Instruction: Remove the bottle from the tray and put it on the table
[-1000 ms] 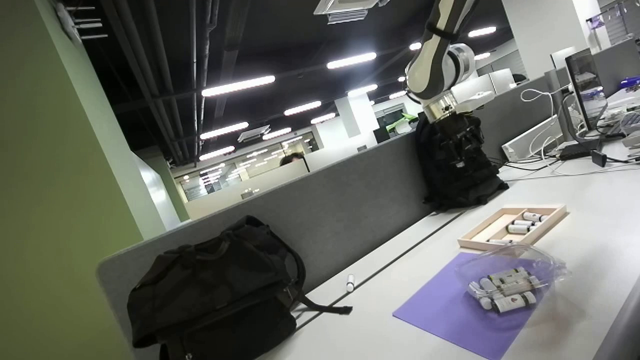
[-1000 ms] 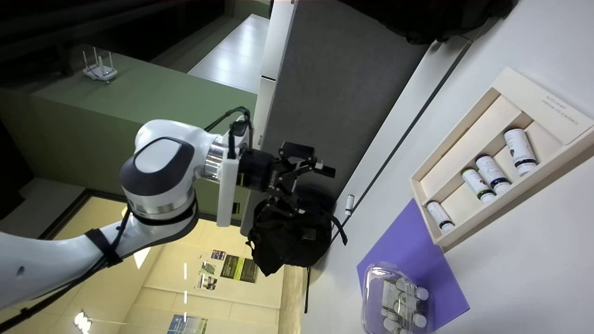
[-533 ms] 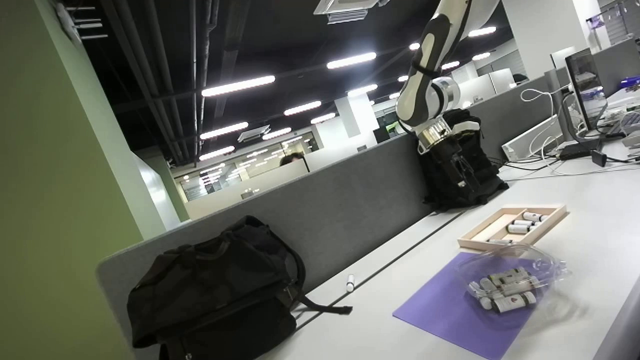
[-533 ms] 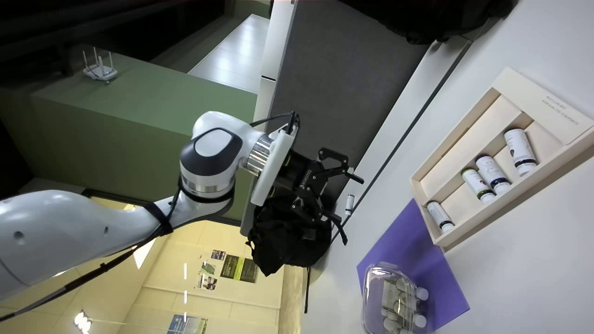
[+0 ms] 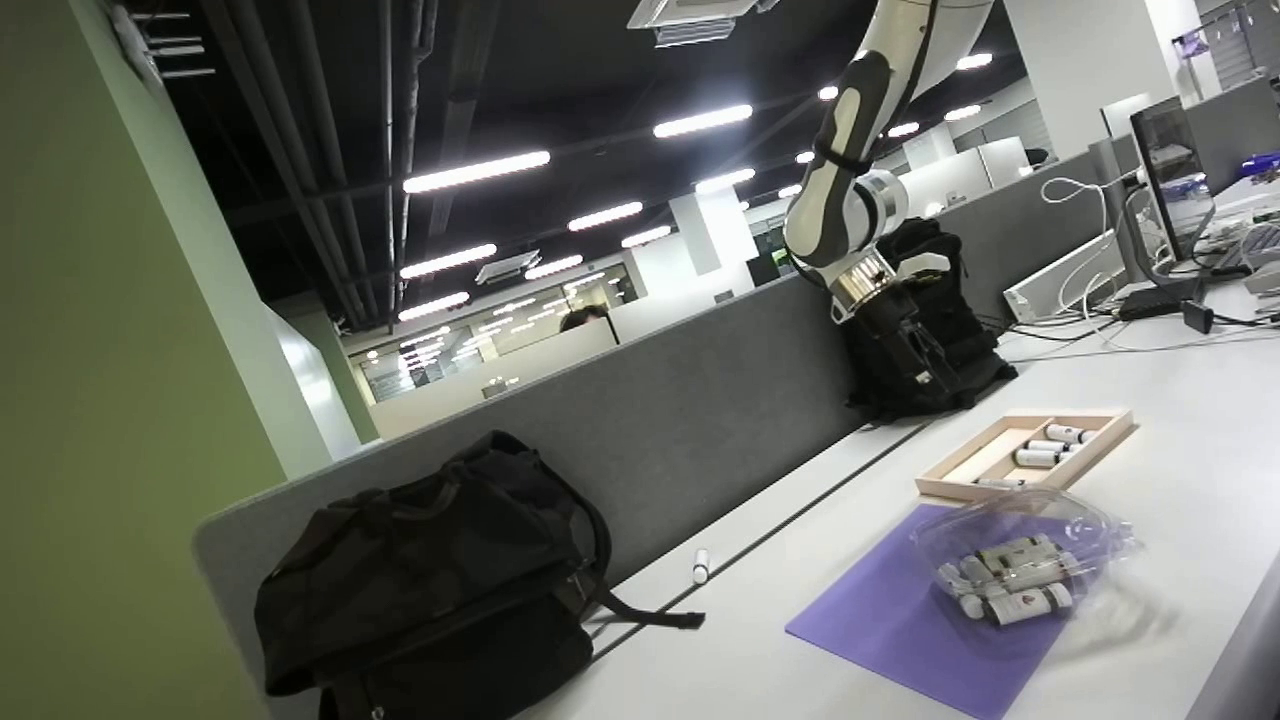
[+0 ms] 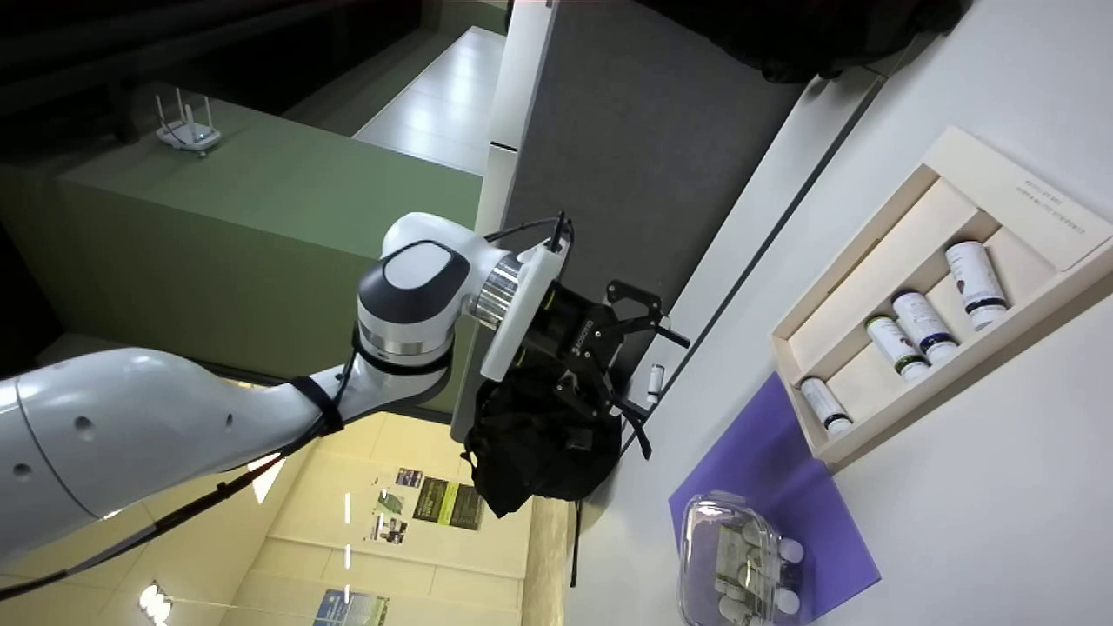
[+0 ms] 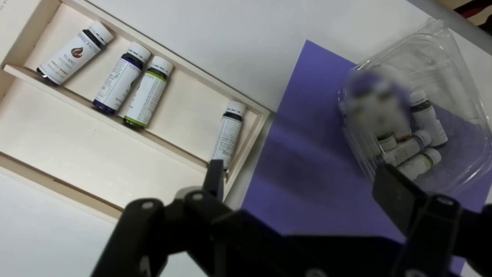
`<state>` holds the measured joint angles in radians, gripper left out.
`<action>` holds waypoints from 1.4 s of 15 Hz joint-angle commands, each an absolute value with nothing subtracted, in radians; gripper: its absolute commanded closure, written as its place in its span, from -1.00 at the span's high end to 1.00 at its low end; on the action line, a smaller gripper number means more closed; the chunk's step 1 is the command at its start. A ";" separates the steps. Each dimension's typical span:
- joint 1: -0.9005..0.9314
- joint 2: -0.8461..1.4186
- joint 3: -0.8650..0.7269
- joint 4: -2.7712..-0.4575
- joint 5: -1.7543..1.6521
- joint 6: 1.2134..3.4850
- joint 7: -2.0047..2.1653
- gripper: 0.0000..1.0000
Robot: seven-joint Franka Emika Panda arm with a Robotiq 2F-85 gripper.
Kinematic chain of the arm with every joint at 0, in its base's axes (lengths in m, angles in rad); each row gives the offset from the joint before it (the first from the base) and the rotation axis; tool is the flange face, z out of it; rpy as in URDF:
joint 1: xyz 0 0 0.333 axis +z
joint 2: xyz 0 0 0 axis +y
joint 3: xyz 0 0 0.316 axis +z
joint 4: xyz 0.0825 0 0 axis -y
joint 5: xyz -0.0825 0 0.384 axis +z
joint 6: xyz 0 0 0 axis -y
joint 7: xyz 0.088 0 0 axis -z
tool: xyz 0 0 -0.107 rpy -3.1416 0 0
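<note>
My hand [image 7: 301,179] is spread wide with nothing between its fingertips [image 7: 214,182]. It hangs above the tabletop [image 7: 238,42], and in the wrist view the purple mat [image 7: 315,148] shows through the gap. One fingertip there overlaps the base of the nearest bottle [image 7: 227,134], which lies at the mat end of the wooden tray [image 7: 96,150]. Along the same compartment lie a green-based bottle [image 7: 145,94] and a blue-based bottle [image 7: 121,80], side by side, then a flame-marked bottle [image 7: 73,54]. All four point their caps toward the outer rim. Which one I am meant to take, I cannot tell.

I judge this to be the approach, the grasp not yet made. Next I should shift over the tray, turn to straddle one bottle across its width, and sink between rim and divider before closing. Then comes a straight lift past the rim and a gentle lay-down on bare tabletop.

Farther out, a clear container [image 6: 698,556] of capped bottles [image 5: 1030,605] sits partly on the mat, and a lone small bottle [image 6: 656,382] rests near a black backpack [image 5: 430,580] by the grey partition [image 5: 680,400].
</note>
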<state>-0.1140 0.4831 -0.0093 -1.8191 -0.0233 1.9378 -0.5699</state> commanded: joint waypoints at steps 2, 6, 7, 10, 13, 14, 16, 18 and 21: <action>-0.154 0.574 -0.025 -1.830 -0.021 2.031 -0.509 1.00; -0.211 0.683 -0.022 -1.800 0.009 2.177 -0.499 1.00; -0.220 0.701 -0.018 -1.788 0.019 2.186 -0.487 1.00; -0.234 0.728 -0.011 -1.776 0.043 2.196 -0.467 1.00; -0.225 0.731 -0.014 -1.767 0.046 2.181 -0.426 1.00; -0.218 0.732 -0.019 -1.765 0.039 2.177 -0.407 1.00; -0.211 0.737 -0.025 -1.765 0.030 2.177 -0.380 1.00; -0.210 0.743 -0.028 -1.765 0.028 2.168 -0.361 1.00; -0.208 0.751 -0.032 -1.762 0.022 2.155 -0.346 1.00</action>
<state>-0.2157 0.7335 -0.0221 -1.7941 0.0381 2.1892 -0.3965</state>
